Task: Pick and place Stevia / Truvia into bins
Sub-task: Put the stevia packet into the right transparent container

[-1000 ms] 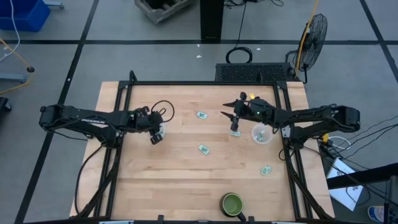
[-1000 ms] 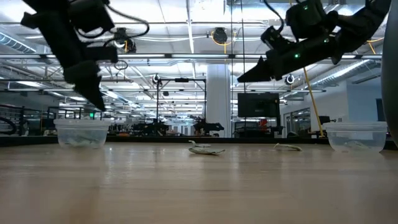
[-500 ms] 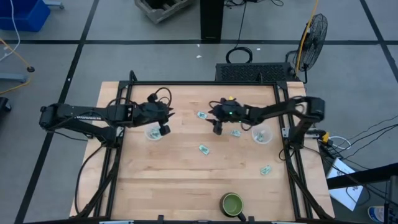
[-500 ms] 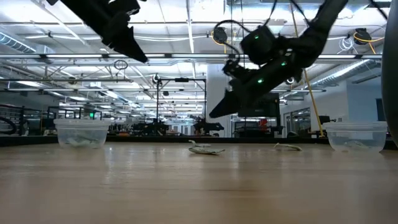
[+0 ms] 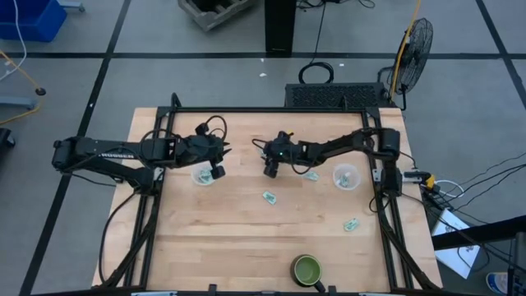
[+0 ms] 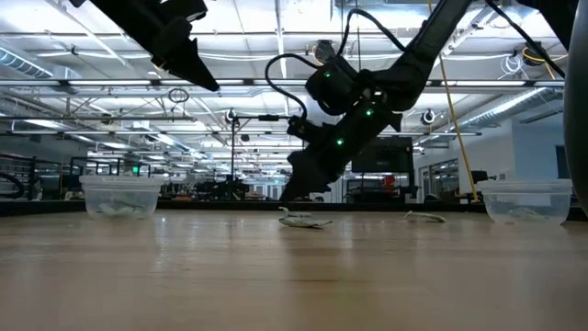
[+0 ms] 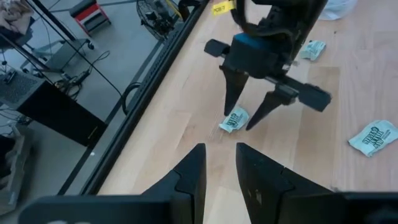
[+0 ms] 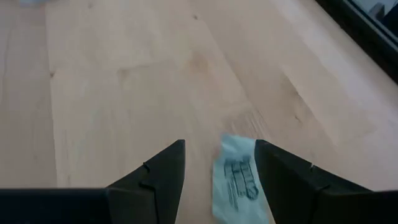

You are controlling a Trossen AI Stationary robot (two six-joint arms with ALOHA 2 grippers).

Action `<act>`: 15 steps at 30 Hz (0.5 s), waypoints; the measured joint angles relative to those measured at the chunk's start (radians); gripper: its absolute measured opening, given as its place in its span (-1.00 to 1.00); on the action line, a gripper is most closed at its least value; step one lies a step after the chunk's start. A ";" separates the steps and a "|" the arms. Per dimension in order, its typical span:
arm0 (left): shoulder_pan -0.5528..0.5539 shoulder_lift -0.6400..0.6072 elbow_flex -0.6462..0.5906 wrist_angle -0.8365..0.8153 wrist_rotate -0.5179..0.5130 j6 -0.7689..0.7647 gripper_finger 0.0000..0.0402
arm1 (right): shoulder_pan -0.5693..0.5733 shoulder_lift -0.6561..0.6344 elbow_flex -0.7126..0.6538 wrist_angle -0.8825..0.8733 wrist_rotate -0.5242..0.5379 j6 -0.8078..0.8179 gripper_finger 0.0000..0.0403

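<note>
Room: wide lab hall with ceiling lights behind my wooden worktop [image 5: 238,238], grey floor around it
Right hand: my right hand [image 5: 269,170] has swung across from beside the right bin [image 5: 345,177] towards the middle of the worktop within the last second, and now hangs low with its fingers spread apart and nothing between them
Target sachet: one Stevia / Truvia sachet [image 8: 238,179] lies flat on the wood directly under that hand, between the two fingertips in the right wrist view; the same sachet [image 7: 234,119] shows between the fingers in the left wrist view, not yet touched as far as I can tell
Left hand: my left hand [image 5: 215,168] has lifted off the left bin [image 5: 200,176] and waits just beside it, fingers a little apart and empty
Other sachets: one [image 5: 269,196] lies just nearer me than the right hand, one [image 5: 311,174] sits between that hand and the right bin, and one [image 5: 352,224] lies well beyond the bin's near side
Bins: both hold something pale at the bottom in the low view, probably sachets already dropped
Mug: green mug [image 5: 307,268] at the near edge, far from both hands, not part of this
Meaning: I judge the right arm has finished a drop and is lined up for its next pick; what remains is to lower, close, and carry back to the bin
</note>
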 joint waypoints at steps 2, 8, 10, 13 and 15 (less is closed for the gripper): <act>0.000 0.000 0.000 -0.001 0.000 0.000 -0.53 | -0.005 0.008 0.005 0.002 -0.002 0.037 -0.08; 0.000 0.000 0.000 -0.001 0.006 0.000 -0.53 | -0.016 0.021 0.005 -0.011 0.007 0.040 -0.08; 0.000 0.000 0.000 -0.001 0.008 -0.001 -0.53 | -0.023 0.021 0.004 -0.012 0.005 0.037 -0.08; 0.000 0.000 0.000 -0.001 0.008 -0.001 -0.53 | -0.038 0.039 0.006 -0.006 0.007 0.045 -0.08; 0.000 0.000 0.000 -0.001 0.008 -0.002 -0.53 | -0.044 0.055 0.004 -0.010 0.008 0.048 -0.08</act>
